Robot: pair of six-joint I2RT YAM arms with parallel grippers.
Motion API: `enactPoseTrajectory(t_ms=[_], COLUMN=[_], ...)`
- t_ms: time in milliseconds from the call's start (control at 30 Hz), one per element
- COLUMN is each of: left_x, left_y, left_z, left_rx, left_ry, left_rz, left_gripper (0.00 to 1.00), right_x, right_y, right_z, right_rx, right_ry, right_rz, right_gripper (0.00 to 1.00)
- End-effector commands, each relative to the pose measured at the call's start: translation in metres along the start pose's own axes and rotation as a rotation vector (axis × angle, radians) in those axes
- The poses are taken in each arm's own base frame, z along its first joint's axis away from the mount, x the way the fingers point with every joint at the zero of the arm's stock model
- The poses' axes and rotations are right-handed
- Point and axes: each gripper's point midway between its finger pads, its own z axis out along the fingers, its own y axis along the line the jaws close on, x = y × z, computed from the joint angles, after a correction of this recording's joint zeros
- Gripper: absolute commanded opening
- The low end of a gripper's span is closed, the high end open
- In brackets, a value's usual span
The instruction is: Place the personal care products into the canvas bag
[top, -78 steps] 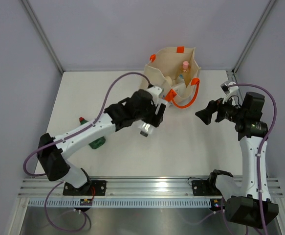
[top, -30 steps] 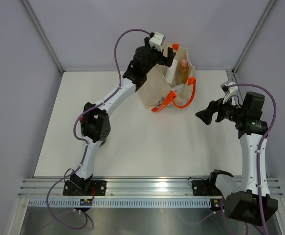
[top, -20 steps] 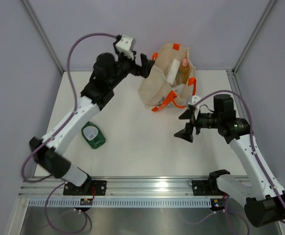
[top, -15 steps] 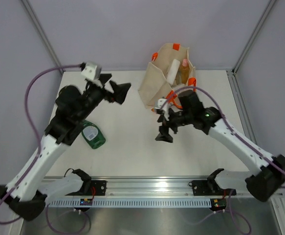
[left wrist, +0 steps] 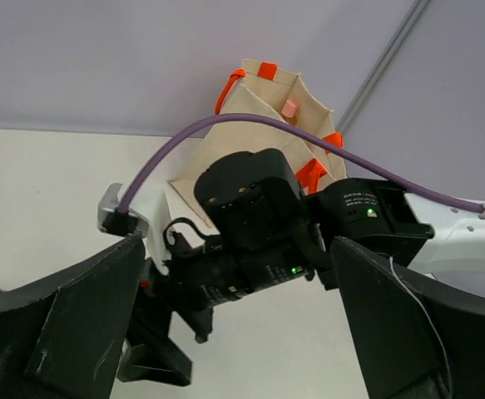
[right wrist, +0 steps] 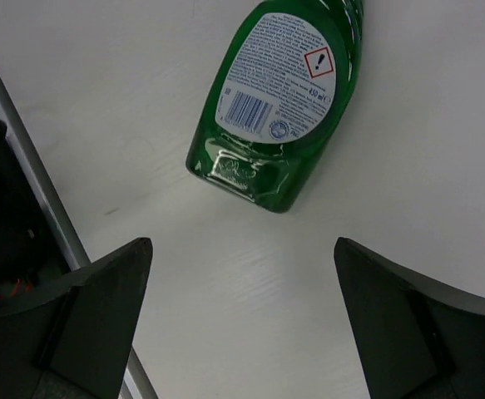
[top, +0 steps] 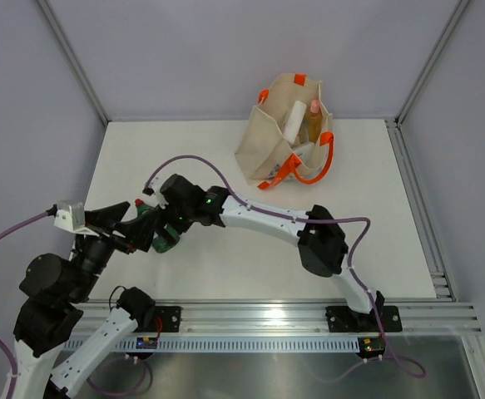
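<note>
Green bottle (right wrist: 284, 100) lies flat just ahead of the wide-open right gripper (right wrist: 240, 249), base end nearest, long axis running away from it; left gripper (left wrist: 235, 249) open too.

- On the flat green plastic bottle (right wrist: 288, 108), a white back label (right wrist: 282, 71) carries a black barcode (right wrist: 246, 112).
- Same label: red-edged diamond sign (right wrist: 319, 61) with a black exclamation mark.
- Its fine print is too small to read.
</note>
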Motion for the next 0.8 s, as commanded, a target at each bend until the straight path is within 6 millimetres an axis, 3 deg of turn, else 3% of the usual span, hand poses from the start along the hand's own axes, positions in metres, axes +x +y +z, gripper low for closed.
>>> enactPoseTrajectory(t_ms=[0,33,67,100,167,233,367,600,700,767], left_x=[-0.006,-0.012,-0.014,-0.016,-0.014,-0.011,-0.002,0.007,0.01,0.013], left_y=[0.014,0.013,0.013,0.013,0.012,0.01,0.009,0.011,0.011,0.013], left_z=[-0.016,-0.021,-0.023,-0.025,-0.025,-0.023,-0.016,-0.011,-0.013,-0.013], left_rx=[-0.073,-0.074,-0.072,-0.07,-0.062,-0.052,-0.041,-0.039,-0.037,-0.041], left_ry=[-0.015,-0.023,-0.029,-0.033,-0.023,-0.011,0.013,0.032,0.036,0.041], left_rz=[-0.008,-0.006,-0.006,-0.005,0.003,0.014,0.02,0.032,0.034,0.034], left_gripper=[0.99,0.99,0.99,0.99,0.99,0.99,0.99,0.99,0.99,0.99], right_x=[-0.047,-0.046,-0.034,-0.047,-0.038,-0.043,-0.024,0.02,0.028,0.02], right_y=[-0.01,-0.017,-0.022,-0.021,-0.023,-0.025,-0.018,-0.004,0.01,0.014], right_z=[0.022,0.029,0.049,0.05,0.069,0.075,0.096,0.122,0.125,0.123], right_rx=[0.171,0.214,0.236,0.237,0.247,0.293,0.306,0.248,0.17,0.148], right_ry=[-0.135,-0.135,-0.11,-0.146,-0.14,-0.179,-0.15,-0.048,-0.023,-0.049], right_rz=[0.183,0.223,0.241,0.258,0.282,0.246,0.209,0.247,0.278,0.29], right_gripper=[0.99,0.99,0.99,1.0,0.99,1.0,0.99,0.99,1.0,1.0])
